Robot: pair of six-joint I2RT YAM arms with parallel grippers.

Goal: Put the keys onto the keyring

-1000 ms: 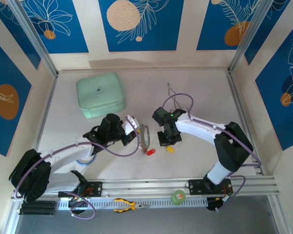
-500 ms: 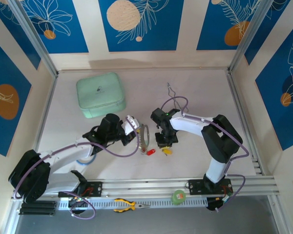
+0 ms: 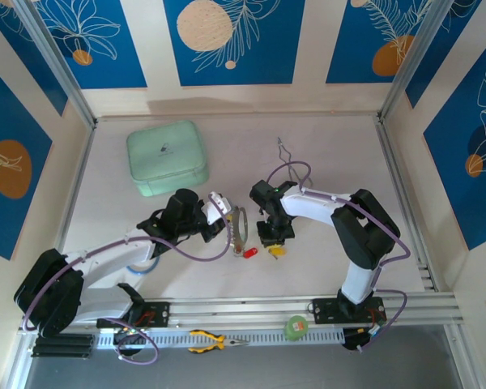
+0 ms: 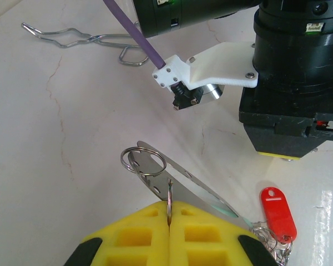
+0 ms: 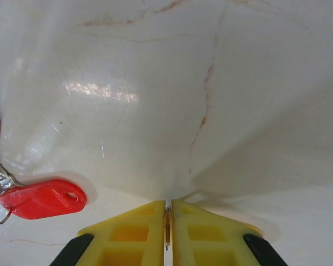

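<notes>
Our left claw (image 4: 169, 209) grips the keyring (image 4: 195, 189); our right claw (image 5: 167, 213) pinches a thin wire loop (image 5: 167, 228), red-tagged key (image 5: 41, 198) just beside; tongs (image 4: 83, 40) lie farther off.

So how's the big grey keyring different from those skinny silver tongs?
The keyring is a flat, wide band; the tongs are thin bent wire. The keyring is pinched at a small wire ring on its band by the left gripper, whose yellow fingers are shut on it; the tongs lie flat on the table, untouched, farther out. Both are shiny metal.
</notes>
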